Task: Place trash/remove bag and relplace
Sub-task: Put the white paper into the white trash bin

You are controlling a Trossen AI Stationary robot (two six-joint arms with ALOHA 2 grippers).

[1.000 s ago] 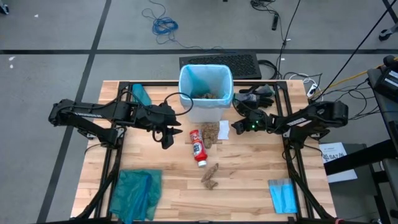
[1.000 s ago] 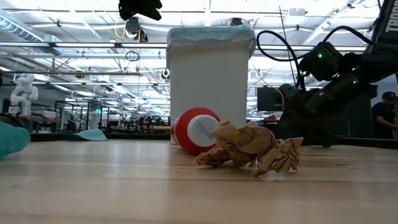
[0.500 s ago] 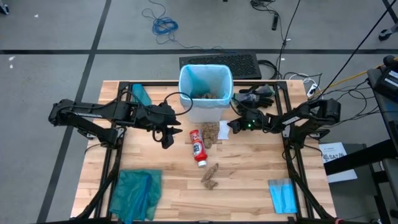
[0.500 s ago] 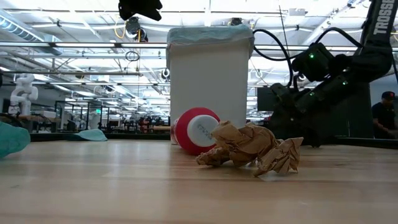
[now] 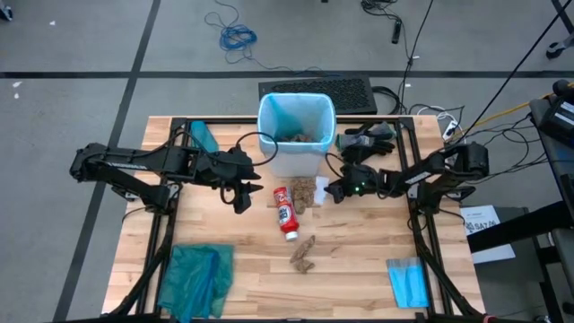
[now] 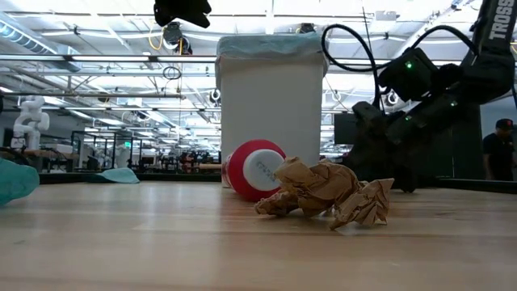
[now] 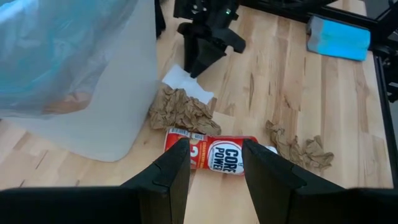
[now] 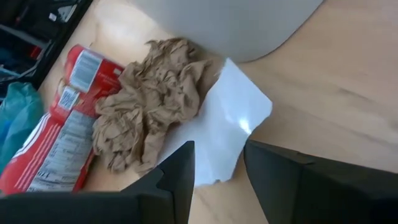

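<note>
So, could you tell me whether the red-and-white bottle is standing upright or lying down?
Lying down. The red-and-white plastic bottle rests on its side on the wooden table, beside crumpled brown paper.

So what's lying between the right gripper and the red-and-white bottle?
The high view shows a white paper scrap by the right gripper, then crumpled brown paper beside the red-and-white bottle.

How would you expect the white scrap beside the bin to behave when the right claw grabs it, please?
The white scrap lies thin and flat on the table, so it probably bends limply and weighs little. Its edge sits under the brown paper, which may drag along.
</note>
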